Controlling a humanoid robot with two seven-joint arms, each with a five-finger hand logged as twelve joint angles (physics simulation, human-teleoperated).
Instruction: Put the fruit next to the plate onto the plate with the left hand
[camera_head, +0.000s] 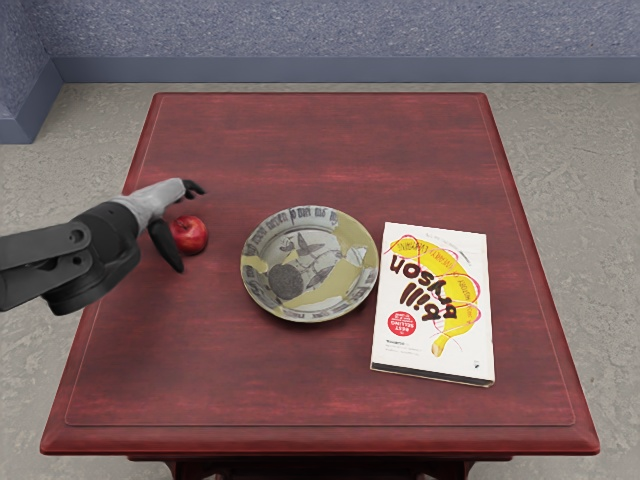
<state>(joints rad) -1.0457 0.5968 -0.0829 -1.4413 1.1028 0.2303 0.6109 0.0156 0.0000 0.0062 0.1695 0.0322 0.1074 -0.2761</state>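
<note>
Dark red wooden table (320, 150) on a beige carpeted floor (580, 180), with a blue-grey wall (350, 30) along the top edge of the view. Left to right:

(a) Left arm (60, 265), grey and black, enters from the left edge and reaches over the table's left margin. Left hand (150, 210) is open: the upper fingers (188, 187) extend above and clear of the fruit, while the dark thumb (168, 248) points down just beside its left flank. The hand brackets the fruit without closing on it, and whether the thumb touches it cannot be told.

(b) Red apple (190, 234) rests on the tabletop, left of the plate and not on it. A strip of bare wood lies between the apple and the plate's left rim.

(c) Plate (262, 238), round and shallow, sits near the table's centre, patterned in grey and olive-yellow with dark motifs.

(d) Book (432, 302) lies flat, cover up, just right of the plate and apart from it. Its cover is white with yellow and pink artwork and a red round sticker, and its lettering reads upside down from this view
</note>
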